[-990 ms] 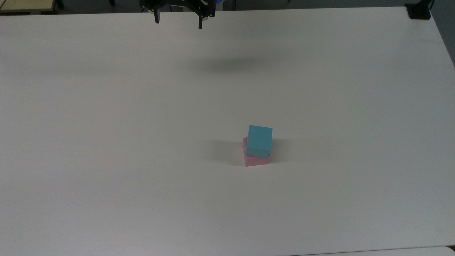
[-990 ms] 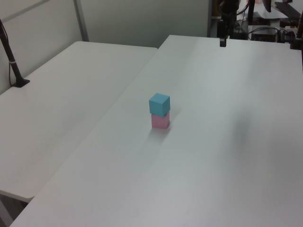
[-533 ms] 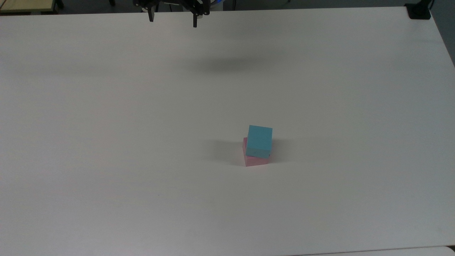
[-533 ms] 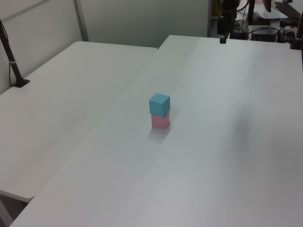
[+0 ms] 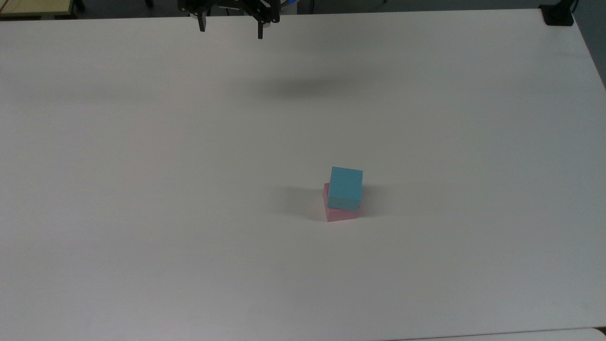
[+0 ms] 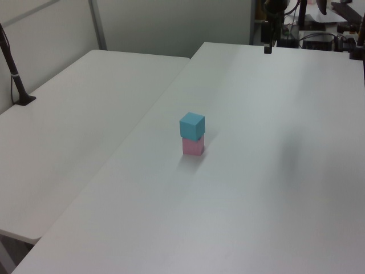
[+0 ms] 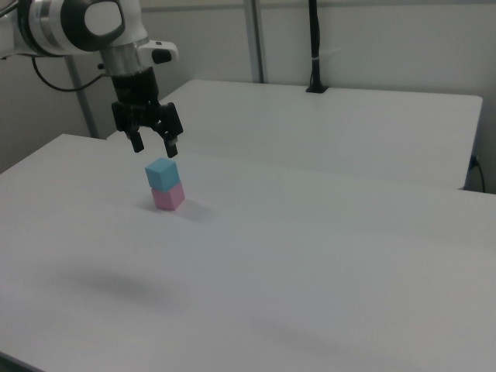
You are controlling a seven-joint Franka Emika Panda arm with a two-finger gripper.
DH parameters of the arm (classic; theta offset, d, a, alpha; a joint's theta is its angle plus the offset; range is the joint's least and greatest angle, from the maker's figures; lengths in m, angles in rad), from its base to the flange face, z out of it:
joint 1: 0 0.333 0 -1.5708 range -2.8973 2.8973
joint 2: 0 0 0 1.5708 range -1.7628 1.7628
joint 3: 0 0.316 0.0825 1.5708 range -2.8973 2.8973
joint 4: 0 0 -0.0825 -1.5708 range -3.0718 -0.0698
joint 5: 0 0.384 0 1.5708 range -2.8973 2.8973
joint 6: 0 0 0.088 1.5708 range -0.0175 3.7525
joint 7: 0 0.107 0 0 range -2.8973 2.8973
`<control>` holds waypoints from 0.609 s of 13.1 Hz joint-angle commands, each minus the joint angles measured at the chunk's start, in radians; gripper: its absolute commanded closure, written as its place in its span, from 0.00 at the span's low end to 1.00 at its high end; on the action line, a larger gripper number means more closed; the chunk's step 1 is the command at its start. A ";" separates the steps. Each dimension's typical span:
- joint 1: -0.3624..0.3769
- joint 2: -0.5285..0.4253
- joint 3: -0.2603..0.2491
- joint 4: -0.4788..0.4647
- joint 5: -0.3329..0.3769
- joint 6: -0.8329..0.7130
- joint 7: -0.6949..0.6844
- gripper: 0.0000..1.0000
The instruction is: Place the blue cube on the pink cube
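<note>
With the blue cube (image 5: pixel 345 188) already sitting on the pink cube (image 5: pixel 340 214) mid-table (a bit twisted), looks basically done, gripper (image 5: pixel 231 32) hanging empty, fingers spread, well apart from the stack.

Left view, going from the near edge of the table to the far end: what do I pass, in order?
Bare white table → the stack, pink cube with the blue cube on top of it → more bare table → the gripper, hanging above the far end.
</note>
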 commanded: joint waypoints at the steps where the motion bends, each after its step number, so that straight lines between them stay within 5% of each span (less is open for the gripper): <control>1: 0.013 0.002 0.001 0.003 0.007 -0.011 -0.014 0.00; 8: 0.016 0.013 0.004 0.008 0.012 -0.008 -0.007 0.00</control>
